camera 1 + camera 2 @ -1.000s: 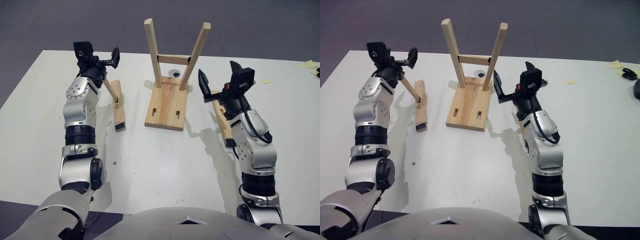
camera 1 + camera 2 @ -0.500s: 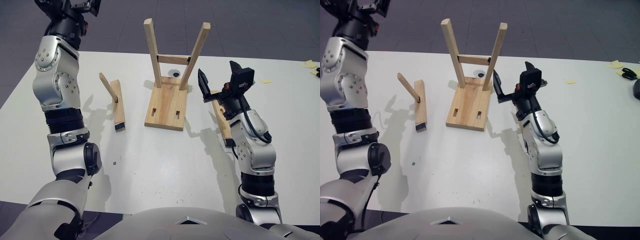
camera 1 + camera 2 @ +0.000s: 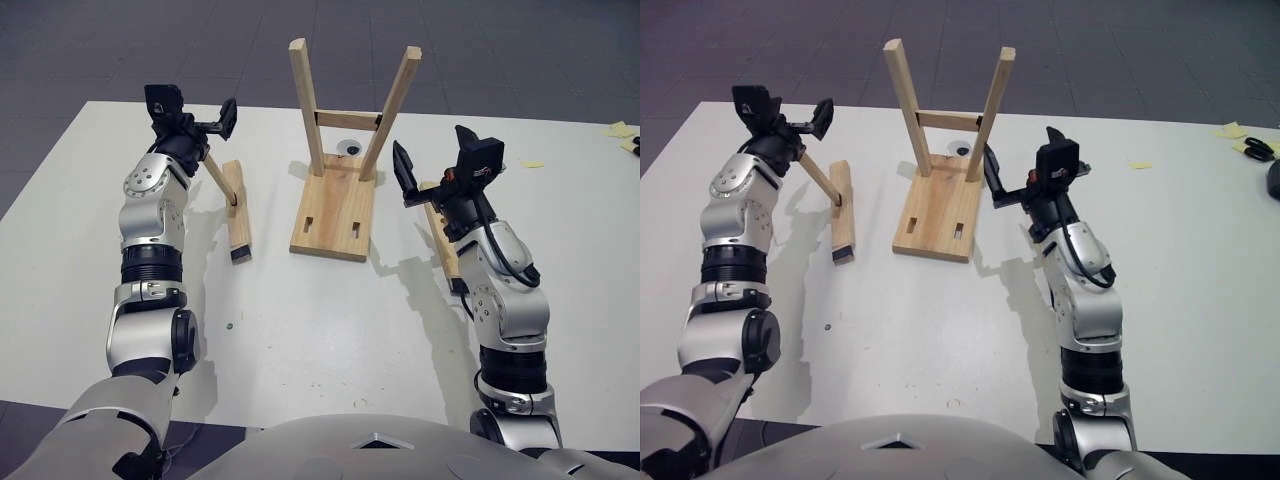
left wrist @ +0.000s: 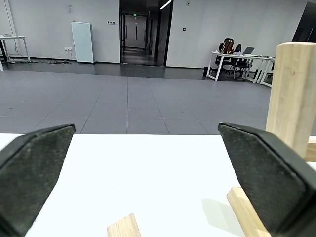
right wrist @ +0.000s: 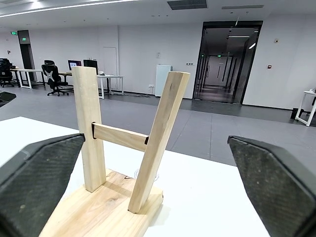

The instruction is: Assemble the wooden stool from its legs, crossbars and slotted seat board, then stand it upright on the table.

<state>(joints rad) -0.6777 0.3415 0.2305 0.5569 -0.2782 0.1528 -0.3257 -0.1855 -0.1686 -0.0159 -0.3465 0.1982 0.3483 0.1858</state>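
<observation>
The slotted seat board (image 3: 333, 212) lies flat mid-table. Two legs (image 3: 303, 100) joined by a crossbar (image 3: 347, 120) stand up from its far end; its two near slots are bare. To its left lies a loose leg (image 3: 238, 210) with a crossbar (image 3: 216, 176) sticking up from it at a slant. My left gripper (image 3: 200, 125) hovers open just above that crossbar's top end, pads (image 4: 266, 168) wide apart. Another loose leg (image 3: 443, 240) lies under my right arm. The right gripper (image 3: 430, 175) is open, right of the seat board, facing the standing legs (image 5: 89, 128).
A small round fitting (image 3: 350, 148) sits in the table behind the seat board. Yellow paper scraps (image 3: 532, 162) and a dark object (image 3: 1272, 180) lie at the far right. The white table (image 3: 320, 340) has free room in front of the seat board.
Half a second ago the left arm was raised high above the table; it has come back down to the loose crossbar. The right gripper has edged slightly left.
</observation>
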